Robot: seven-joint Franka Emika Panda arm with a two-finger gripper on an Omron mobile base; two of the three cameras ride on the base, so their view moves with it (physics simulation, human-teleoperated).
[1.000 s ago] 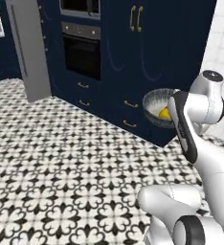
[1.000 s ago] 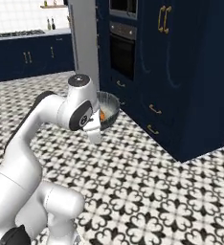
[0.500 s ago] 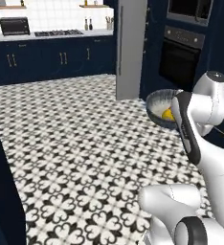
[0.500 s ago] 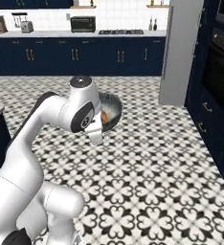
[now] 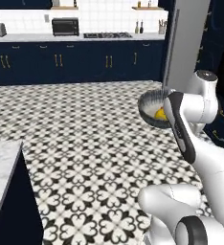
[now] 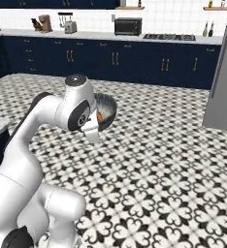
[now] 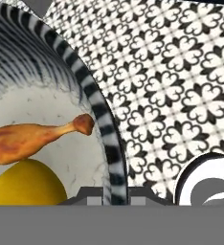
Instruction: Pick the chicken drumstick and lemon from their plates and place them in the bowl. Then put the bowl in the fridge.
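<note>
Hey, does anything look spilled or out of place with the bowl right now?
Nothing stands out. The drumstick and lemon both lie inside the bowl, which is carried above the patterned floor; nothing has spilled.

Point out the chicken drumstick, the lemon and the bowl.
chicken drumstick (image 7: 23,141), hand view, on its meaty part.
lemon (image 7: 23,184), hand view, on its yellow skin.
bowl (image 5: 147,102), left base view, on its inner wall.

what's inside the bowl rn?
The bowl holds the chicken drumstick and, beside it, the lemon. The lemon's far side is cut off by the frame; the arm hides the bowl's near rim in both base views.
</note>
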